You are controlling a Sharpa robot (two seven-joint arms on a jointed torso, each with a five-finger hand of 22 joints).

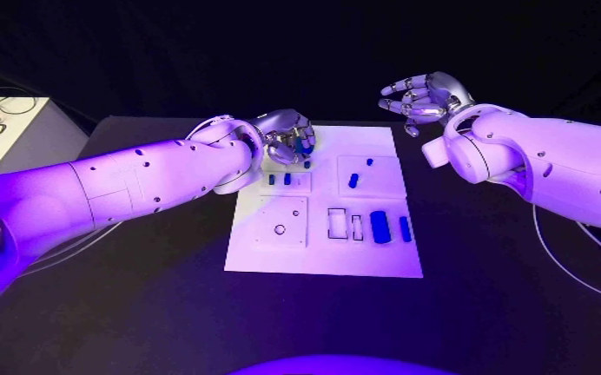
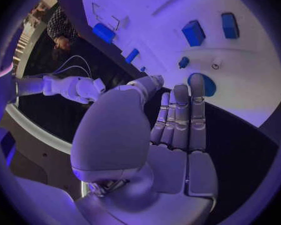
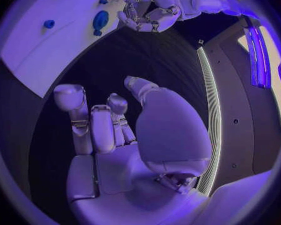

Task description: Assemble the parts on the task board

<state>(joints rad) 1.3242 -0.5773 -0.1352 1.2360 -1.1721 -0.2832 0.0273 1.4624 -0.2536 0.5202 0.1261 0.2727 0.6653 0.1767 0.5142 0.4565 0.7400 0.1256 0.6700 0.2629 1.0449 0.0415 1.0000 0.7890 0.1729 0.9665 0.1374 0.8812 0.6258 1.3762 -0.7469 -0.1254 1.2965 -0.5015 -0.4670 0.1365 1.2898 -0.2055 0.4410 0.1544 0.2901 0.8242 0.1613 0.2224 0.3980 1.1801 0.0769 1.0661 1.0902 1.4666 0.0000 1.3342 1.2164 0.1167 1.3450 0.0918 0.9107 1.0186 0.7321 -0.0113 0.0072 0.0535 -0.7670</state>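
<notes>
The white task board (image 1: 323,253) lies in the middle of the table. Over its far left corner my left hand (image 1: 288,142) hovers with its fingers (image 2: 181,115) partly curled and nothing in them. Just past the fingertips a round blue part (image 2: 207,85) sits on the board (image 2: 253,85). Two small blue parts (image 1: 280,179) stand close to that hand, and two long blue parts (image 1: 379,226) lie at the board's right side. My right hand (image 1: 425,99) is raised beyond the far right corner, fingers (image 3: 90,120) apart and empty.
Two empty rectangular slots (image 1: 337,223) and a small ring (image 1: 280,229) mark the board's near half. Two more blue parts (image 1: 354,180) sit on a raised square plate right of centre. Black table surrounds the board, and a pale box (image 1: 31,132) stands at the far left.
</notes>
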